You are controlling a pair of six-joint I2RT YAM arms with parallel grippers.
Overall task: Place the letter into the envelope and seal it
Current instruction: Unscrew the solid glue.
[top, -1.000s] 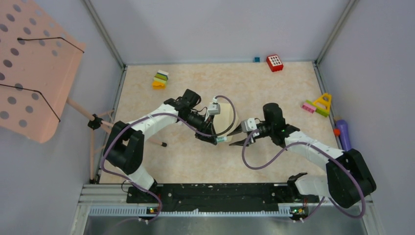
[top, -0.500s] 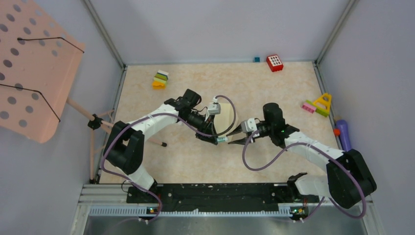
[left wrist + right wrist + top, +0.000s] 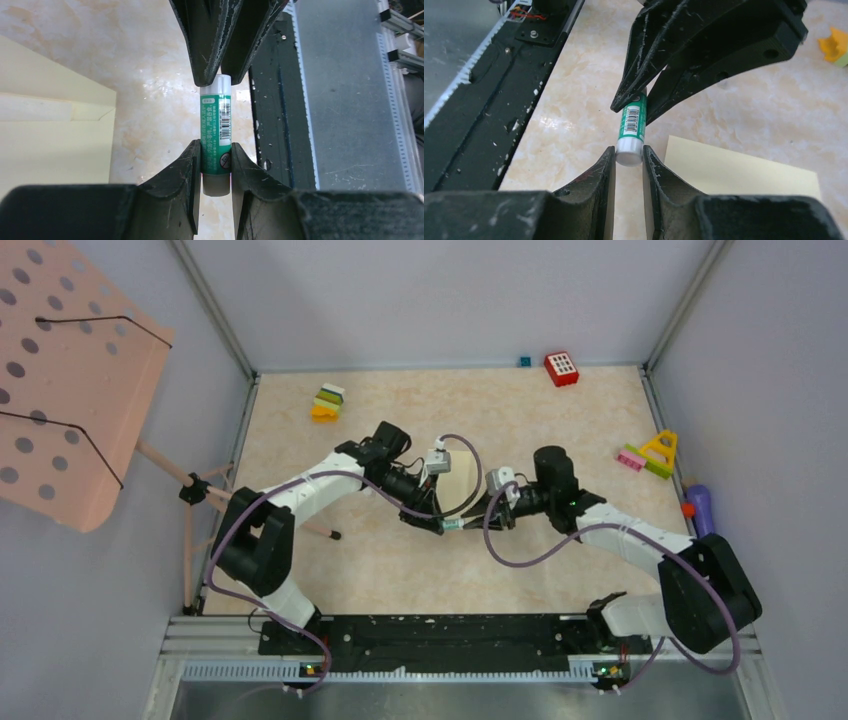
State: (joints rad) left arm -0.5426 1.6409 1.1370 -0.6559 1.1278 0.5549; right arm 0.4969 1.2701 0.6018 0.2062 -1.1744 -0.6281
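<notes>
Left wrist view: pale yellow envelope (image 3: 50, 150) lies flat, creased across.

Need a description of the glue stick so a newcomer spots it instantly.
Look to the middle of the marbled table, where the two arms meet tip to tip. Bridging the left claw and right claw is the glue stick: a small green-and-white tube with a barcode, unlike the flat pale yellow envelope beside it.

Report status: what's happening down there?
Left jaws, right jaws shut on glue stick, one each end. Envelope lies alongside, not held. Nothing in the way.
</notes>
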